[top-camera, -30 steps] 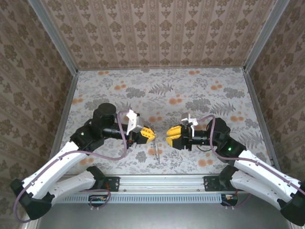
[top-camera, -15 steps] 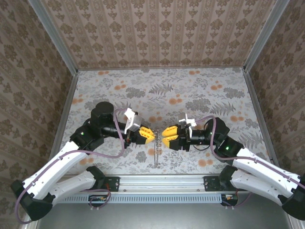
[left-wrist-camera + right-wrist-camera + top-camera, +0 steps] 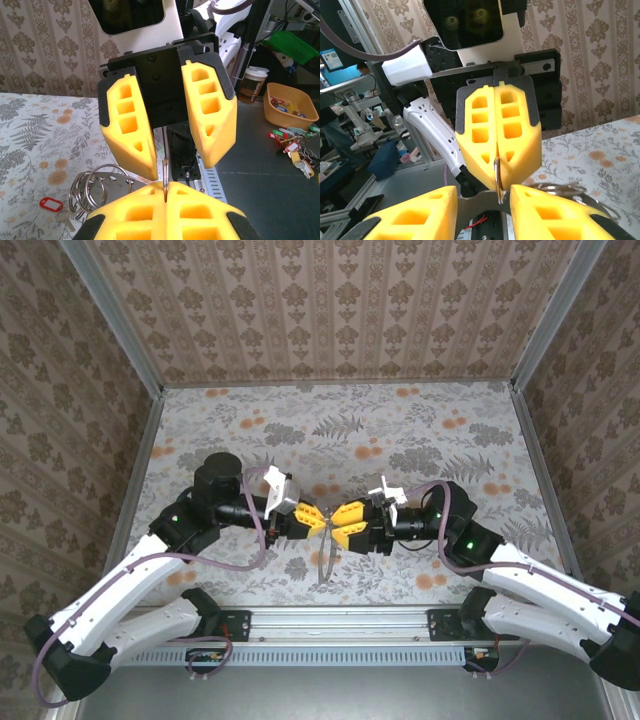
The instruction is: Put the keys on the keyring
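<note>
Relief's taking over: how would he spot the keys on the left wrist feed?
Above the flowered table, lower left of the view, hangs a bunch of bare metal rings. The keys lie just left of it in the picture: a small red oblong tag, unlike the plain grey rings.

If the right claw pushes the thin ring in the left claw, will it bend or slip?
The keyring looks like thin bare metal, so probably stiff and light. Pinched edge-on in the shut left claw, it may pivot or slip.

Yellow left tool (image 3: 321, 522), floral table (image 3: 400, 440).
</note>
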